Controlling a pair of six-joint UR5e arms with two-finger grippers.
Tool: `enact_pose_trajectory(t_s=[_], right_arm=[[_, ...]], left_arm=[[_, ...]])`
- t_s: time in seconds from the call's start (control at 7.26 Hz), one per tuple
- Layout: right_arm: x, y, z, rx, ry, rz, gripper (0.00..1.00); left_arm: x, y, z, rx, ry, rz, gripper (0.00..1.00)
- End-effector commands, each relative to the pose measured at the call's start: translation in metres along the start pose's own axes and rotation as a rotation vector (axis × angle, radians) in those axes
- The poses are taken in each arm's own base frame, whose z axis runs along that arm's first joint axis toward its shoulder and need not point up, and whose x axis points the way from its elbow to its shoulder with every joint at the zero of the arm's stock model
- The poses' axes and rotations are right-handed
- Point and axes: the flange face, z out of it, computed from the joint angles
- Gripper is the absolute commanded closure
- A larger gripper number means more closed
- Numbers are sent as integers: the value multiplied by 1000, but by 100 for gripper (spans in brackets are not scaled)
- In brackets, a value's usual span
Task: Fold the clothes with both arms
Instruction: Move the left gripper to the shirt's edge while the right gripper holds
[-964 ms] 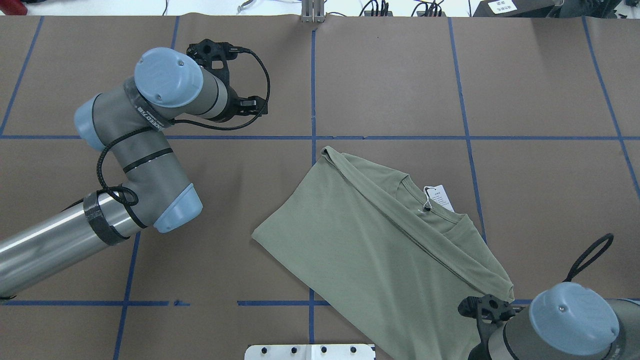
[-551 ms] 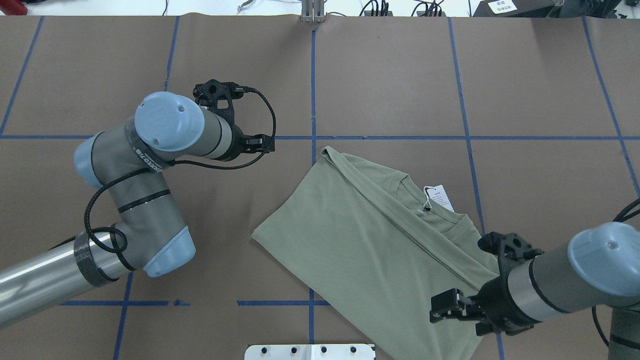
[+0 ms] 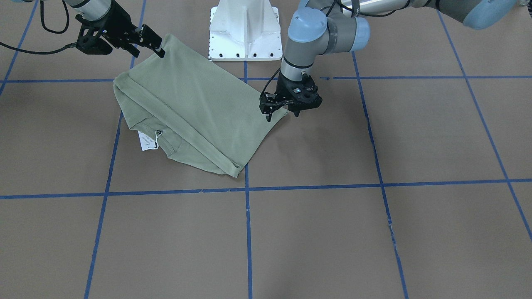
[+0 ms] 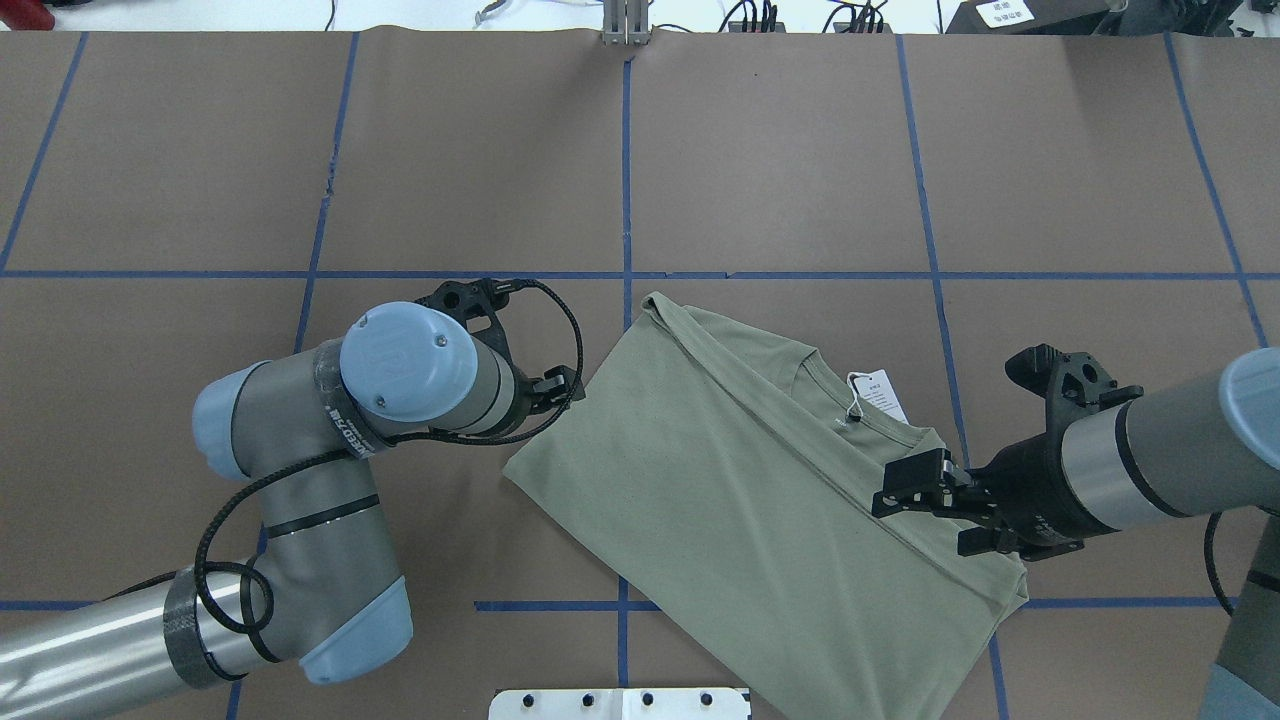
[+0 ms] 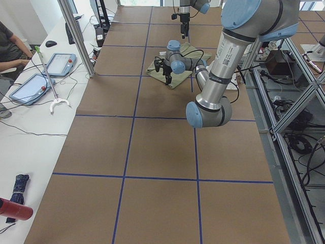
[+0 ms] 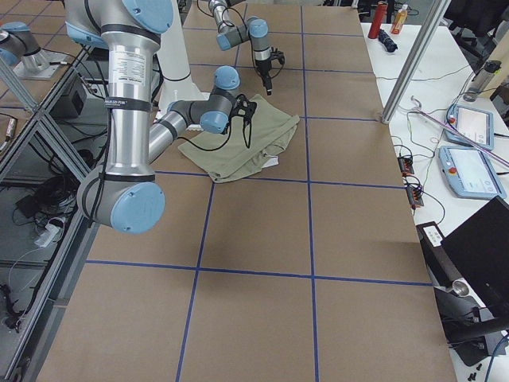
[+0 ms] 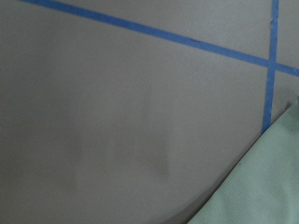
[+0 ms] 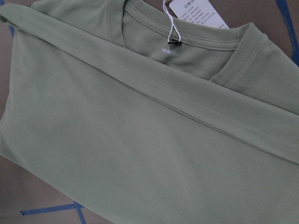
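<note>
The sage-green shirt (image 4: 730, 480) lies folded and slanted on the brown table, collar and white paper tag (image 4: 880, 395) facing up toward the far right. My left gripper (image 3: 282, 116) points down just off the shirt's left corner, open and holding nothing. The left wrist view shows only bare table and the shirt's edge (image 7: 261, 186). My right gripper (image 4: 925, 515) hovers open over the shirt's right shoulder, near the collar. Its wrist view shows the folded sleeve band, the collar and the tag (image 8: 196, 11), with no fingers in view.
The white pedestal base (image 4: 620, 703) sits at the table's near edge, just behind the shirt. Blue tape lines (image 4: 625, 150) grid the brown table. A side bench with tablets (image 5: 30, 86) and a seated person (image 5: 7, 46) lies beyond the far edge.
The left arm swung from the far left down to the shirt's left corner. The right arm came up from the near right edge to hang over the shirt's right shoulder. The shirt has not moved.
</note>
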Motion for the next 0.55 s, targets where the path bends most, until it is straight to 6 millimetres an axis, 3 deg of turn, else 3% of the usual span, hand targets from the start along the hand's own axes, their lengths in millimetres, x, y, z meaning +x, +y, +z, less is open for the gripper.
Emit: enact_pose_trajectory(t_s=[0.0,0.41], right_arm=[[-3,-3,-2,13,-8,2,0],[-3,-4,-2,14,-8,2,0]], left_arm=[[1,50,19,-49,-68,-66,6],[-1,44,33,-2,-88,-72,11]])
